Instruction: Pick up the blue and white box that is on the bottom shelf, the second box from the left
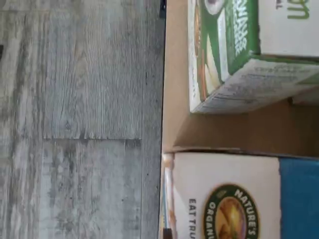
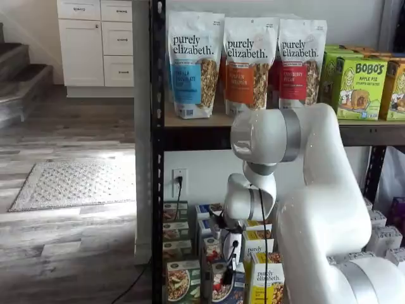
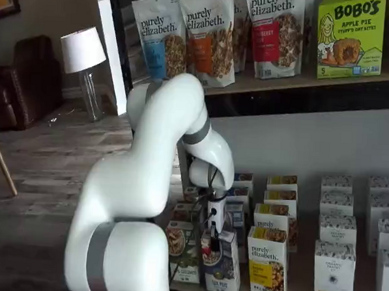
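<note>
Over blue and white box [image 3: 221,269], bent arm [image 3: 153,202]

You're looking at a home fitted with a shop-style rack [image 2: 156,158] of boxed and bagged granola: white kitchen cabinets [image 2: 95,41], stairs [image 2: 22,79], a rug [image 2: 76,183] on grey wood flooring [image 1: 75,119], plus a table lamp [image 3: 82,51] and a brown armchair [image 3: 18,77].
</note>
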You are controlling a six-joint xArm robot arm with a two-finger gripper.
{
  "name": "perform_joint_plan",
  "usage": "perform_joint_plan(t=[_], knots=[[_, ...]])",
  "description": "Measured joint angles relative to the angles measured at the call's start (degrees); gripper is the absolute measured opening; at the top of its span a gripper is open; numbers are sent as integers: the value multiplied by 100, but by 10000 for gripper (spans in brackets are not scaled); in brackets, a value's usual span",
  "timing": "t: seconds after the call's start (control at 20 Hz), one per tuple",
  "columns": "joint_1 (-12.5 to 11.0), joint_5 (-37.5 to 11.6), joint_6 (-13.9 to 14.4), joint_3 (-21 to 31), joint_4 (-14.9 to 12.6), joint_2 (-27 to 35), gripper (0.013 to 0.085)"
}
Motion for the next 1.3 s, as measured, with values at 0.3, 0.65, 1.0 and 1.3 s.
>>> perform_joint_plan(t=[0.3,0.65,1.0,1.3], knots=[[60,-181,-88,602,146,-406,490],[195,-379,-44,1583,210,-1064,490],[319,-652,61,2800,201,-1976,490],[373,-586,163,3717,157,-2951,490]])
